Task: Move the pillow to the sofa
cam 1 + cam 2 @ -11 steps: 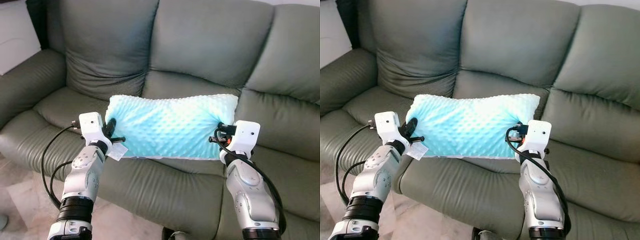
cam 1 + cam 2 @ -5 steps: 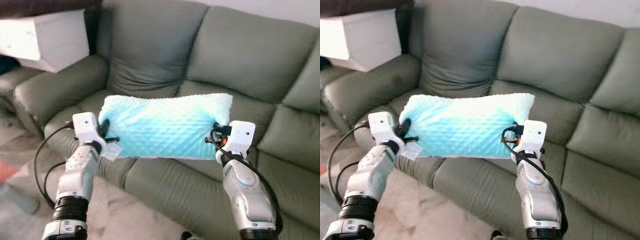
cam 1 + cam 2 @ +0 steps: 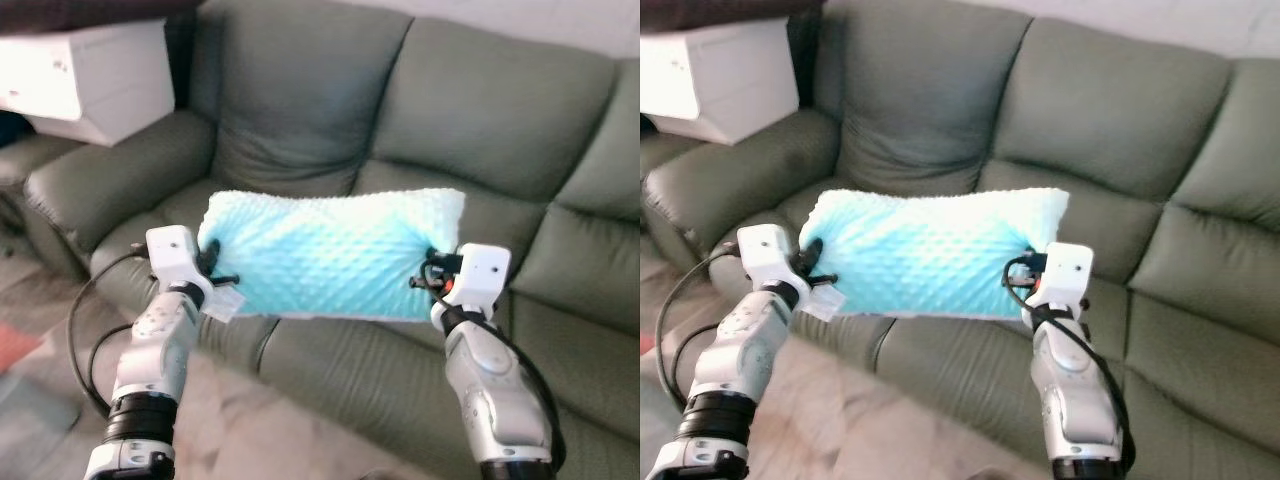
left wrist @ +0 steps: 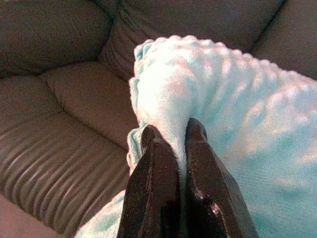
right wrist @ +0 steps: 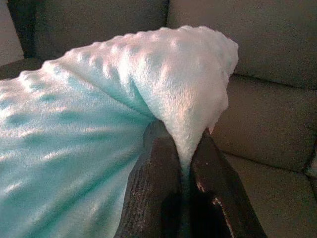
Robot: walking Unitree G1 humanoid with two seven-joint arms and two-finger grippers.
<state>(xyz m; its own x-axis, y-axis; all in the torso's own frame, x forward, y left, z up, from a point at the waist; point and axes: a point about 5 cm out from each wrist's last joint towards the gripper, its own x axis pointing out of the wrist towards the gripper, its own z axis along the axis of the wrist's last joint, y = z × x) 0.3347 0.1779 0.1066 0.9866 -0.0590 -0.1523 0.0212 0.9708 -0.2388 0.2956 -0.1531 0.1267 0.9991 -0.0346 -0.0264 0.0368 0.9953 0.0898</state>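
Above the sofa (image 3: pixel 420 120) seat, the pillow (image 3: pixel 330 255) stays clamped by left gripper (image 3: pixel 212 268) and right gripper (image 3: pixel 432 277); viewpoint shifted, placement pending.

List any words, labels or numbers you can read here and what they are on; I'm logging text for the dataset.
No readable text in these pictures.
Tag on the pillow, by the left hand: a small white tag, too blurred to read.
Sofa and white box: no print visible.
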